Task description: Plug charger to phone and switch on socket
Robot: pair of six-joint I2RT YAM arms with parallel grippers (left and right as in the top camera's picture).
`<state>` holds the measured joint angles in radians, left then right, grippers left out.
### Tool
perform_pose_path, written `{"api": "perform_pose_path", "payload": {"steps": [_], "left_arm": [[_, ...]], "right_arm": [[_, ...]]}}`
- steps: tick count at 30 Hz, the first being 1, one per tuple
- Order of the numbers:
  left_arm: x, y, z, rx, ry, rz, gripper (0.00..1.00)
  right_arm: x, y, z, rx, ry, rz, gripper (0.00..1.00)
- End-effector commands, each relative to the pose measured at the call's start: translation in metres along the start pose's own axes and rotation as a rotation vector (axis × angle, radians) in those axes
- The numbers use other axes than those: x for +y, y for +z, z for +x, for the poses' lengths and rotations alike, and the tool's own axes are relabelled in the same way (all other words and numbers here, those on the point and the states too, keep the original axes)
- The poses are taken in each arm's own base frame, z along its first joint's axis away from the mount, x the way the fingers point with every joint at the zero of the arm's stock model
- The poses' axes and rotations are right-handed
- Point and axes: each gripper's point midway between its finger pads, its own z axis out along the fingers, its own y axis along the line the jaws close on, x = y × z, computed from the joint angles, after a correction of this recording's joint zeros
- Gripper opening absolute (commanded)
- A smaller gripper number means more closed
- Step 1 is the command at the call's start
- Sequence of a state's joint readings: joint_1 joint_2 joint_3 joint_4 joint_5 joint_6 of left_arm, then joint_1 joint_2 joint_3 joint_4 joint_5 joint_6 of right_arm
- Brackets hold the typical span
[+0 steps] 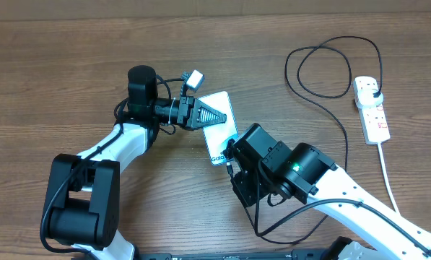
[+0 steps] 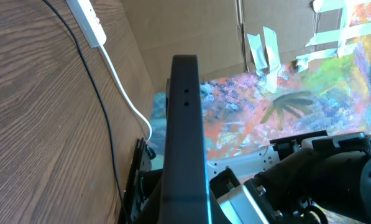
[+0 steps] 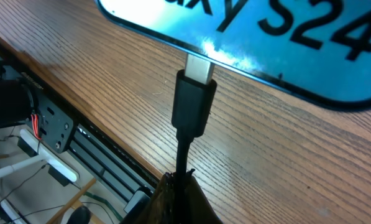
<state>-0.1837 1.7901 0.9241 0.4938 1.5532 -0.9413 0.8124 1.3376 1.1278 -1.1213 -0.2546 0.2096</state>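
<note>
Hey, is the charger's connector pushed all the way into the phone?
No: the charger shows bare silver metal between its black connector housing and the edge of the phone.

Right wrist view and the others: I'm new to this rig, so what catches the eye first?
The glowing teal phone fills the top of the right wrist view, the charger's black connector meeting its edge, cable pinched in the right gripper. Overhead, the left gripper clamps the phone mid-table; the white socket lies at the far right.
</note>
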Motion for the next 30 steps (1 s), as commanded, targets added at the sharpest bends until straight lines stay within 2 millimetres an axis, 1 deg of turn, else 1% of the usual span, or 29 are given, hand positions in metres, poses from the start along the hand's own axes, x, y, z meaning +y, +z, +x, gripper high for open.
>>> {"api": "perform_pose_path", "payload": {"steps": [1, 11, 15, 24, 30], "left_arm": [[-0.0033, 0.0023, 0.0034, 0.03, 0.024, 0.019, 0.04], [-0.0033, 0.0022, 0.0034, 0.03, 0.042, 0.02, 0.04], [-0.0033, 0.0022, 0.0034, 0.029, 0.082, 0.02, 0.04], [-0.0033, 0.0022, 0.0034, 0.029, 0.088, 0.02, 0.04], [-0.0033, 0.0019, 0.0032, 0.028, 0.088, 0.02, 0.04]], "right_arm": [[0.0037, -0.0043, -0.0095, -0.025, -0.007, 0.0, 0.04], [0.0006, -0.0044, -0.0119, -0.036, -0.008, 0.019, 0.04], [0.0001, -0.0044, -0.0103, -0.03, -0.006, 0.021, 0.04], [-0.0009, -0.0043, -0.0043, -0.006, 0.0, 0.024, 0.04], [-0.0004, -0.0043, -0.0062, -0.013, -0.002, 0.022, 0.04]]}}
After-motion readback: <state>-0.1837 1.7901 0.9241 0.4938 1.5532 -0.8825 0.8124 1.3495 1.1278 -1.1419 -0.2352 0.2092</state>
